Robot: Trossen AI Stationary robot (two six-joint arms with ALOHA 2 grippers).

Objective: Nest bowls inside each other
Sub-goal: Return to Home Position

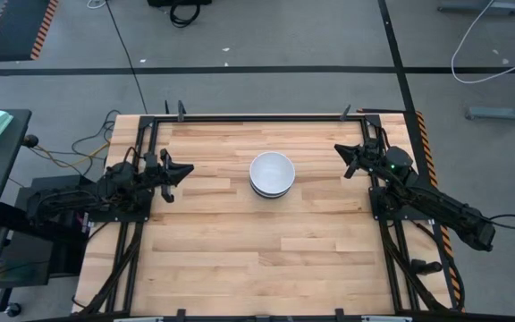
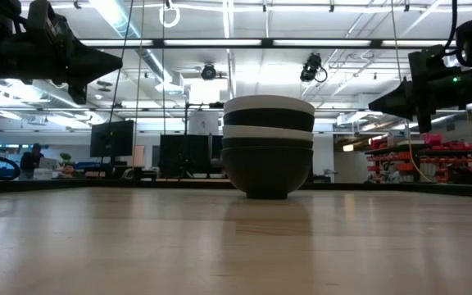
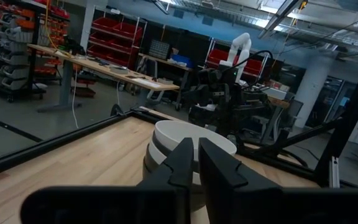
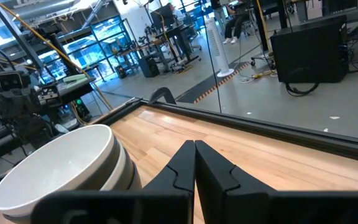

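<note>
Broadly, the scene is taken up by a wooden table (image 1: 266, 259) inside a dark metal frame (image 1: 257, 117), with 1 arm mounted at each side. The left arm (image 1: 79, 195) is folded back over the table's left edge, and the right arm (image 1: 436, 207) is folded back over the right edge.

The bowls (image 1: 271, 174) are gathered into 1 nested stack, set slightly toward the far half of the table, about midway between the 2 arms. The stack is upright: its axis runs vertically and every opening faces up. In the low view, bands are seen from the table upward as black, black, white, black and a white rim on top, though the line between the 2 lowest dark bowls is hard to make out. From above, only the top white bowl and a thin crescent of rims beneath it are shown. In the left wrist view the lower part of the stack is hidden behind the fingers.

The left gripper (image 1: 189, 169) is held above the table, well apart from the stack and pointed toward it; its fingers (image 3: 182, 165) are drawn together, with only a thin slit between them, holding nothing. The right gripper (image 1: 341, 152) is likewise raised, aimed at the stack from the other side, its fingers (image 4: 216, 171) pressed together and empty.
</note>
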